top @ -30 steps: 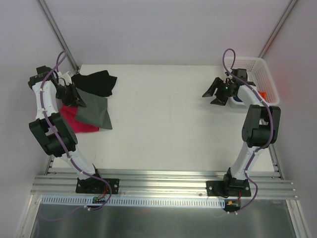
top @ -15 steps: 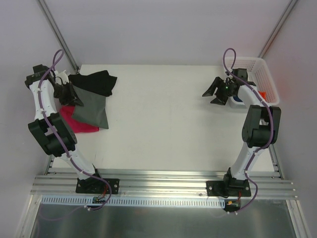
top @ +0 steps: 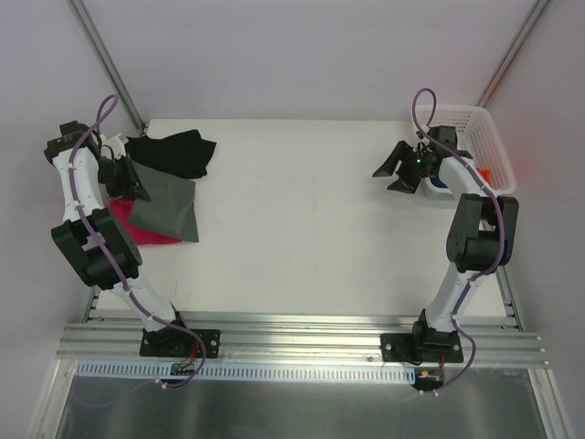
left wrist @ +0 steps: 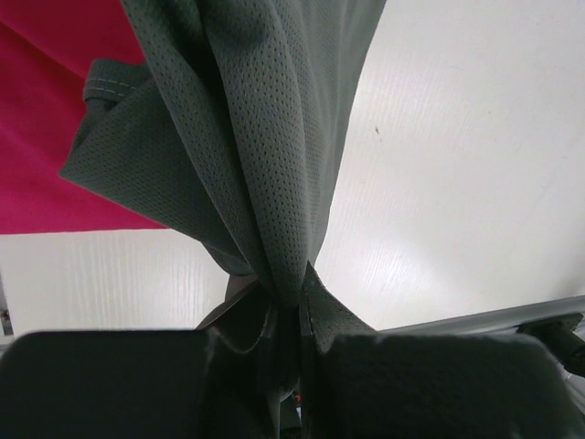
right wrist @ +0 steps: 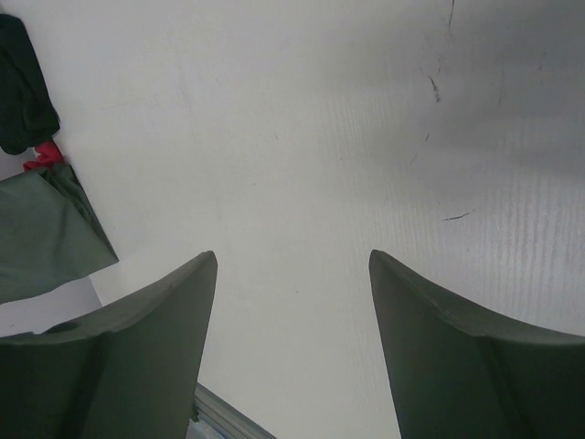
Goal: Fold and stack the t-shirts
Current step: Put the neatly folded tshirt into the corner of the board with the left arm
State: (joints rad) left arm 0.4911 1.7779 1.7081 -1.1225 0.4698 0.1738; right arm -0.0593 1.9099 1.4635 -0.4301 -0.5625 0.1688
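My left gripper [top: 126,178] is shut on a bunched edge of the dark grey t-shirt [top: 166,207], which drapes from the jaws onto the table. In the left wrist view the grey mesh cloth [left wrist: 265,137] runs up from the closed left gripper [left wrist: 291,306]. Partly under the grey shirt lies the magenta t-shirt [top: 146,235] [left wrist: 46,110]. The black t-shirt [top: 178,151] is crumpled behind them. My right gripper [top: 399,170] [right wrist: 292,261] hovers open over bare table at the far right, holding nothing. Orange cloth [top: 485,172] and blue cloth [top: 440,187] show in the basket.
The white lattice basket [top: 498,146] stands at the far right corner behind my right arm. A metal rail [top: 302,334] runs along the near edge. The wall stands close to my left arm. The right wrist view shows the grey shirt [right wrist: 46,238] far off.
My left gripper has drawn the dark grey t-shirt a little to the left, so it covers more of the magenta one. The right arm has not moved.
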